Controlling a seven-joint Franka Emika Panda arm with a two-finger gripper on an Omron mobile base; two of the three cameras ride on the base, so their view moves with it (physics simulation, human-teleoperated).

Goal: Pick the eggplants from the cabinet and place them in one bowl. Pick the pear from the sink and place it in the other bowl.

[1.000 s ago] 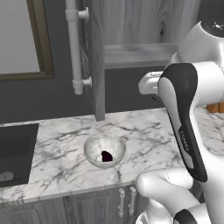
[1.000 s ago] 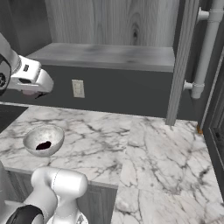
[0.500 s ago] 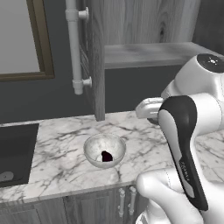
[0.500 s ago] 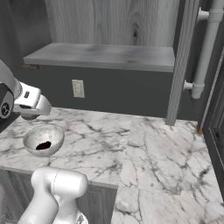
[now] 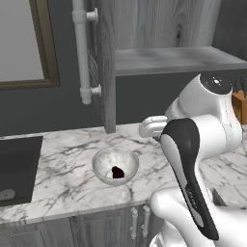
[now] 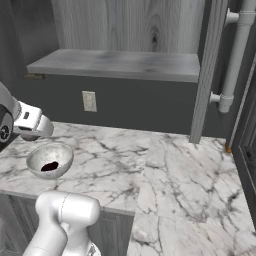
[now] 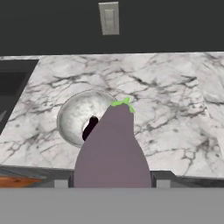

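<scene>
In the hand view my gripper is shut on a dull purple eggplant with a green stem. Its tip points at the pale speckled bowl on the marble counter. A second, dark eggplant lies inside that bowl. From the left base view the bowl holds the dark eggplant, with my white hand just right of and above it. The cabinet shelf stands open above, and the sink is at the left edge. The pear and the other bowl are out of view.
The cabinet door hangs open beside a white pipe. A window is on the left wall and a wall outlet sits above the counter. An orange-brown block stands at the far right. Marble counter stretches right.
My hand has come down from shelf height toward the counter and a little closer to the speckled bowl. The bowl and the eggplant in it have stayed put.
</scene>
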